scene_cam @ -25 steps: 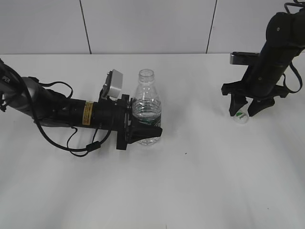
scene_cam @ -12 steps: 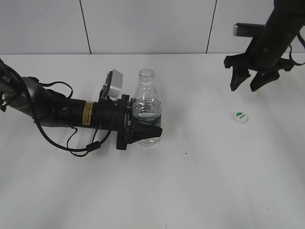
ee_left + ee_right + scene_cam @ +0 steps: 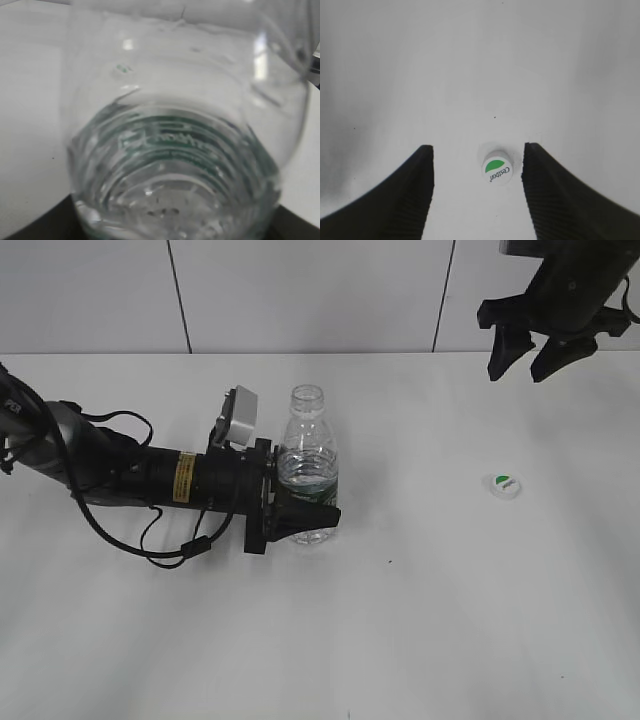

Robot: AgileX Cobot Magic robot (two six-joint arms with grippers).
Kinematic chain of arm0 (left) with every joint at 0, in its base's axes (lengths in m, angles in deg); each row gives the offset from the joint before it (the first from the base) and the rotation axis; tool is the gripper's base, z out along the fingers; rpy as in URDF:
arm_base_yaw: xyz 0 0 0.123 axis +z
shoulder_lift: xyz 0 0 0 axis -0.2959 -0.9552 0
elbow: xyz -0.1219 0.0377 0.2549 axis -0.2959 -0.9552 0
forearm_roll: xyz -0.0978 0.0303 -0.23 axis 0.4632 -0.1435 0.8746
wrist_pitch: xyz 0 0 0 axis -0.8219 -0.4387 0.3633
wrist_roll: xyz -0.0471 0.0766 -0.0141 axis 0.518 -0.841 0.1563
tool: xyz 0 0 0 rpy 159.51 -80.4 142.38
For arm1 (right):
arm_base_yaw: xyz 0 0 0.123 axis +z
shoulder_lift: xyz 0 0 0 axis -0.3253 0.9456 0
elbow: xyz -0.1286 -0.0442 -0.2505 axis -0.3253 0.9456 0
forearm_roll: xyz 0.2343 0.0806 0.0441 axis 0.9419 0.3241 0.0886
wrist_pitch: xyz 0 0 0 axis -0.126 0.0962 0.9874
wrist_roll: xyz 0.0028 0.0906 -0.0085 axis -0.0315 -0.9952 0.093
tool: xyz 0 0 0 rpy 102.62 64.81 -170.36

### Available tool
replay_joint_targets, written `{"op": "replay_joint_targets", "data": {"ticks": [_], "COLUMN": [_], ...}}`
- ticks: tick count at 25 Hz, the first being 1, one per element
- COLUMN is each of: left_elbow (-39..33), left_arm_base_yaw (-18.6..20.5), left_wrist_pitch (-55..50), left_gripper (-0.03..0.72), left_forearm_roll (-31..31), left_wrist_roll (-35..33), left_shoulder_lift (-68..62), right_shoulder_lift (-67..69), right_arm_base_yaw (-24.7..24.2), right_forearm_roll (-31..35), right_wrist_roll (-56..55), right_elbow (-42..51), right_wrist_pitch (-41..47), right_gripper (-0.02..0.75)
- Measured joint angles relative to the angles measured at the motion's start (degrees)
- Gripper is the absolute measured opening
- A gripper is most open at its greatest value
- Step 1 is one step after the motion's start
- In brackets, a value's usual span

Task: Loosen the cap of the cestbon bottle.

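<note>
The clear cestbon bottle (image 3: 307, 472) stands upright on the white table, its neck open with no cap on it. My left gripper (image 3: 300, 518) lies low along the table and is shut on the bottle's lower body at the green label. The bottle (image 3: 175, 150) fills the left wrist view. The cap (image 3: 503, 484), white with a green half, lies alone on the table to the right. My right gripper (image 3: 528, 364) hangs open and empty high above it. In the right wrist view the cap (image 3: 497, 170) lies far below between the open fingers (image 3: 415, 195).
The white table (image 3: 420, 620) meets a tiled white wall (image 3: 300, 290) at the back. A black cable (image 3: 150, 540) loops beside the left arm.
My right gripper has let go of the cap on the table and risen straight up, open. The left gripper and bottle have not moved.
</note>
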Motion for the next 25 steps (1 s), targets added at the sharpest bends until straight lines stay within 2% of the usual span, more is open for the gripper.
{"op": "replay_joint_targets", "data": {"ticks": [15,25], "left_elbow": [0.0,-0.14], "left_arm_base_yaw": [0.0,0.0], "left_wrist_pitch": [-0.77,-0.91], "left_gripper": [0.522,0.531], "left_forearm_roll": [-0.62,-1.6], "left_wrist_roll": [4.95,6.17], "left_shoulder_lift": [0.0,3.08], "right_shoulder_lift": [0.0,0.0], "right_arm_base_yaw": [0.0,0.0], "right_forearm_roll": [-0.01,-0.05], "right_wrist_roll": [0.06,0.06], "right_elbow": [0.0,0.0], "right_wrist_pitch": [0.54,0.54], "right_gripper": [0.433,0.433]}}
